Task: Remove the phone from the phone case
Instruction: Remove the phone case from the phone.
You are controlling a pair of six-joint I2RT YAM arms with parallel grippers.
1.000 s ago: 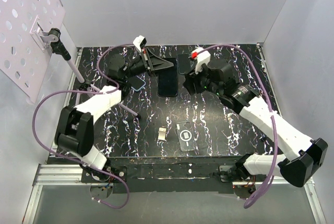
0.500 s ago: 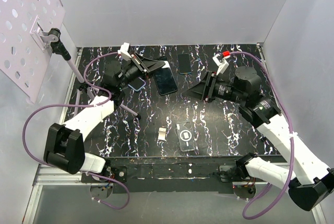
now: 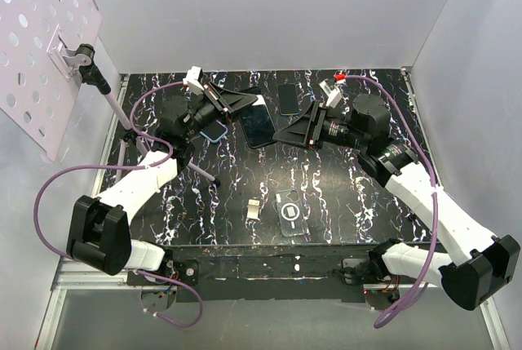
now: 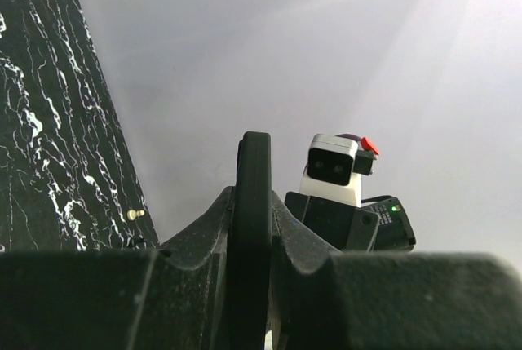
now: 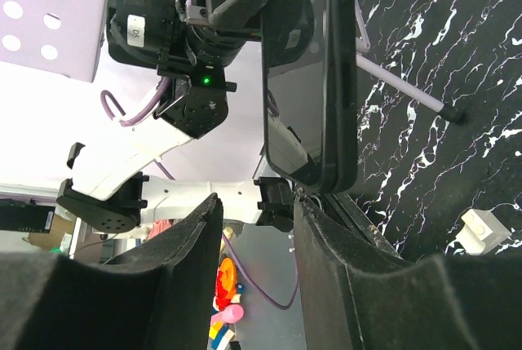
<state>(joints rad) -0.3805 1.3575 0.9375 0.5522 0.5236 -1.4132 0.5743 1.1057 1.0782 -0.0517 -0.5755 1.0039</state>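
over the far middle of the table [image 3: 351, 195]: both grippers meet in the air, facing each other, so each can work one end of the same thing.
left arm [image 3: 147, 175]: stretched far and inward, acting as the holder.
right arm [image 3: 420, 191]: bent in from the right, aimed at the free end.
cased phone [image 3: 258, 124]: lifted off the table between the grippers; raised, i judge, so the case rim is reachable.
left gripper [image 3: 234, 103]: jaws clamped on the cased phone, one finger each side.
right gripper [image 3: 292, 134]: jaws apart, holding nothing, just beside the phone's free end.
loose case [image 3: 291, 211]: flat near the front, well apart.
second phone [image 3: 287, 99]: flat at the far edge.
white piece [image 3: 254, 209]: near the loose case.
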